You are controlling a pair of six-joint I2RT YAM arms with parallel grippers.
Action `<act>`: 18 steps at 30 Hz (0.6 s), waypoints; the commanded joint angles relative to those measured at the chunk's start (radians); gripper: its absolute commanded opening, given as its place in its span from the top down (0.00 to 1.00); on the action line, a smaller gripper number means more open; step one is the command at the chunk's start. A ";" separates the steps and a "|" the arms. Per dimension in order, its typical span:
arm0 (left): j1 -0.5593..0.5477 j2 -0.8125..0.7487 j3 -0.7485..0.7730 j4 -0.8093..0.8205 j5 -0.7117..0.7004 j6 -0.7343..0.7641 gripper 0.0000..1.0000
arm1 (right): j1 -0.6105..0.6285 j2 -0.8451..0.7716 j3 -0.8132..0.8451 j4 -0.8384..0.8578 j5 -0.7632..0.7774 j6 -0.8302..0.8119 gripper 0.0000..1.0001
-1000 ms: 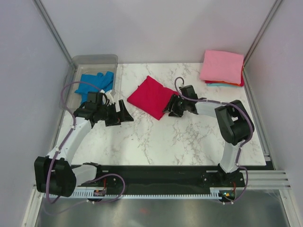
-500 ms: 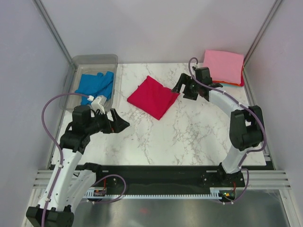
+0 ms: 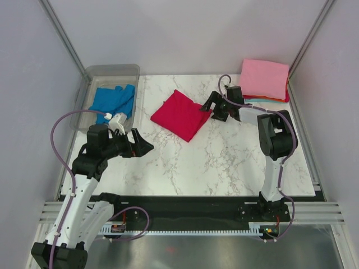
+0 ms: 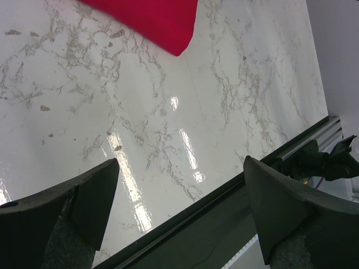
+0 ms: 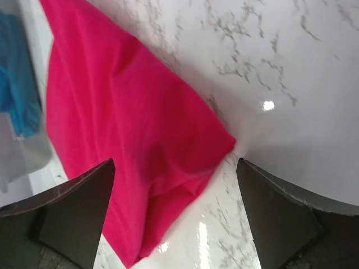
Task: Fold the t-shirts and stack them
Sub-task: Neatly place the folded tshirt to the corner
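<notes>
A folded crimson red t-shirt [image 3: 180, 115] lies mid-table; it fills the right wrist view [image 5: 123, 134] and its corner shows in the left wrist view [image 4: 151, 19]. My right gripper [image 3: 212, 107] is open and empty, just off the shirt's right corner. My left gripper [image 3: 143, 145] is open and empty, over bare table left of the shirt. A bright blue t-shirt [image 3: 113, 102] lies crumpled in the clear tub [image 3: 112, 72]. A folded light pink t-shirt [image 3: 263, 78] tops a stack at back right, with orange and teal edges [image 3: 263, 99] under it.
The marble table [image 3: 224, 162] ends at a black front rail [image 3: 196, 204], also seen in the left wrist view [image 4: 224, 224]. Grey walls close in left, right and back. The blue cloth shows at the left edge of the right wrist view [image 5: 17, 78].
My right gripper left the red shirt's right corner, swung up toward the pink stack, then came back beside that corner. My left arm rose a little and turned slightly.
</notes>
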 commanded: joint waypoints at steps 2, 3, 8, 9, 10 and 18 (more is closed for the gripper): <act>0.002 0.006 -0.001 0.040 0.003 0.001 0.00 | 0.001 0.066 -0.066 0.204 -0.047 0.071 0.02; 0.002 0.007 -0.002 0.042 0.005 0.003 0.00 | 0.001 0.073 -0.084 0.213 -0.047 0.080 0.02; 0.002 0.018 -0.004 0.042 0.005 0.001 0.00 | 0.003 0.081 -0.129 0.262 -0.049 0.091 0.08; 0.002 0.021 -0.004 0.043 0.005 0.001 0.00 | 0.003 0.079 -0.147 0.273 -0.049 0.093 0.11; 0.002 0.023 -0.004 0.043 0.003 0.001 0.00 | 0.003 0.081 -0.155 0.282 -0.050 0.093 0.24; 0.002 0.027 -0.005 0.043 -0.004 0.000 0.00 | -0.006 0.081 -0.115 0.223 -0.051 -0.001 1.00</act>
